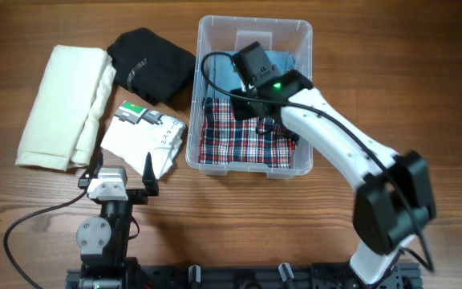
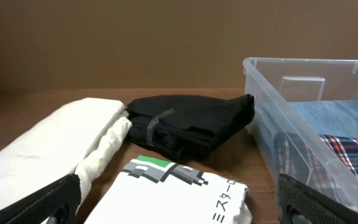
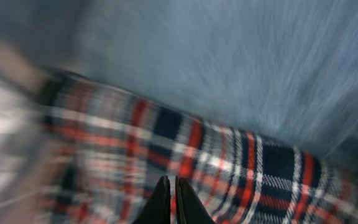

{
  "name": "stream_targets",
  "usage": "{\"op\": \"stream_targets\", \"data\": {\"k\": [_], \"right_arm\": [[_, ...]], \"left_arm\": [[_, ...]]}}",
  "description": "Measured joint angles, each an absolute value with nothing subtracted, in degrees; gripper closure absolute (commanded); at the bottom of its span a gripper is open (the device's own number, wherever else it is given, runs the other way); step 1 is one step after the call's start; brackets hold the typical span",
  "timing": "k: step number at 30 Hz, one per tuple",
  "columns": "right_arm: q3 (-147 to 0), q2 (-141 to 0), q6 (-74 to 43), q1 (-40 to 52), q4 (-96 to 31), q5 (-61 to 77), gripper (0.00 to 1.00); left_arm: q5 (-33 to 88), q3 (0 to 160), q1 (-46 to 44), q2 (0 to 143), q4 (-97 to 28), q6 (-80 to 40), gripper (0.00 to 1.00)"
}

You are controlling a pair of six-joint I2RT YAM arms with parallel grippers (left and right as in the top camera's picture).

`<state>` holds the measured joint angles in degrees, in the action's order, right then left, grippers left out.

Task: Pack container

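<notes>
The clear plastic container stands at the back centre; its wall also shows in the left wrist view. Inside lie a red, white and navy plaid garment and a blue denim garment. My right gripper is inside the container, shut, with its tips just over the plaid garment; the view is blurred. My left gripper is open and empty at the near edge of a folded white printed T-shirt.
A folded cream garment lies at the left. A folded black garment lies between it and the container. The white T-shirt lies in front of the black one, next to the container's left wall.
</notes>
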<state>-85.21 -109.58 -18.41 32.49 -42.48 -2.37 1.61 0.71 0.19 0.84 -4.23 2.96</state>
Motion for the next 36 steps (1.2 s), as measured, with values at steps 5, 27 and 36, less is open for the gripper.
{"op": "stream_targets", "data": {"k": [5,27,36], "right_arm": [[-84.58,-118.04,-18.98,31.31,-41.10,-2.85,0.96],[-84.71,-88.77,-15.81,14.22,-68.07,-2.02,0.96],[-84.44,-88.77,-18.72,14.04,-71.00,0.69,0.61]], "left_arm": [[1.58,0.71,0.19,0.84,-4.23,2.96,0.00],[1.61,0.71,0.19,0.84,-4.23,2.96,0.00],[1.58,0.71,0.19,0.84,-4.23,2.96,0.00]]}}
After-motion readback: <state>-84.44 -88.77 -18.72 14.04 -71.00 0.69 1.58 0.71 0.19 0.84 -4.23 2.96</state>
